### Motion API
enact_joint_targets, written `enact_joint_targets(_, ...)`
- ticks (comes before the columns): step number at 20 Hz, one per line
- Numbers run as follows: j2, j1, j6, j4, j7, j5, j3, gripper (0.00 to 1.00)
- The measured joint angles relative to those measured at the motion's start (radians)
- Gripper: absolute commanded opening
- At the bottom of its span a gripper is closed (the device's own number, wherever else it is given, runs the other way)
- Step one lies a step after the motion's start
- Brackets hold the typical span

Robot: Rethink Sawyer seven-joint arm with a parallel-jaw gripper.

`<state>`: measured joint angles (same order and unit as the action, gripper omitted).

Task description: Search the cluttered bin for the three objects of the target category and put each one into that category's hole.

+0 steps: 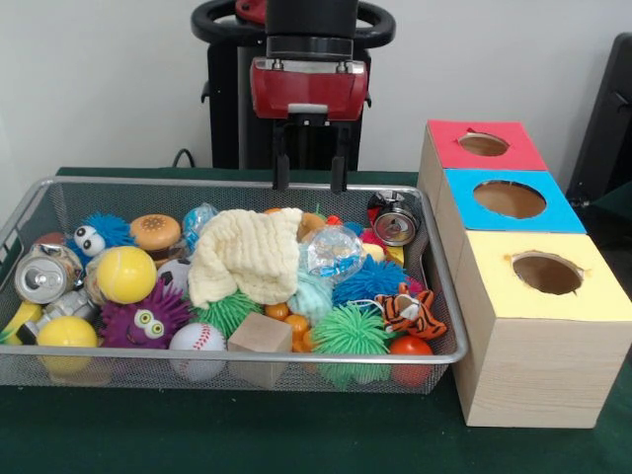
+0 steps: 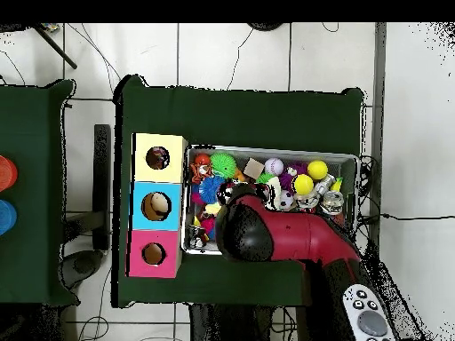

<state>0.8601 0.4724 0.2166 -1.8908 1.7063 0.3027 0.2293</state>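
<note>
The green table (image 1: 296, 434) carries a wire bin (image 1: 449, 296) and, just beside its right end, a row of three boxes. From overhead the red arm (image 2: 284, 233) covers much of the bin's middle and hides what lies under it. In the front view the gripper (image 1: 310, 183) hangs above the bin's far rim with its two black fingers (image 1: 280, 163) spread apart and nothing between them. The yellow box (image 1: 548, 326) stands nearest, the blue box (image 1: 509, 202) in the middle, the red box (image 1: 484, 146) farthest; each has a round hole on top, and what is inside cannot be made out. The bin is packed. A cream cloth (image 1: 247, 255) lies over the middle and hides whatever is beneath it. At the left end sit a can (image 1: 41, 276), two yellow balls (image 1: 125, 274), a purple fuzzy toy (image 1: 148, 318) and a burger toy (image 1: 156, 233). Along the near rim are a baseball (image 1: 197, 341), a wooden cube (image 1: 260, 336) and a green spiky ball (image 1: 351, 331). A tiger toy (image 1: 410, 311) lies at the right end and a second can (image 1: 395, 225) at the far right corner. Which objects are the target category cannot be told.
</note>
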Motion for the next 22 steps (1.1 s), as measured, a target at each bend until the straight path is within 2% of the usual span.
enact_joint_targets(9,-0.026,0.011,0.000,-0.001,0.000,0.055,0.005,1.00)
enact_joint_targets(22,-0.026,0.011,0.000,-0.001,0.000,0.057,0.022,1.00)
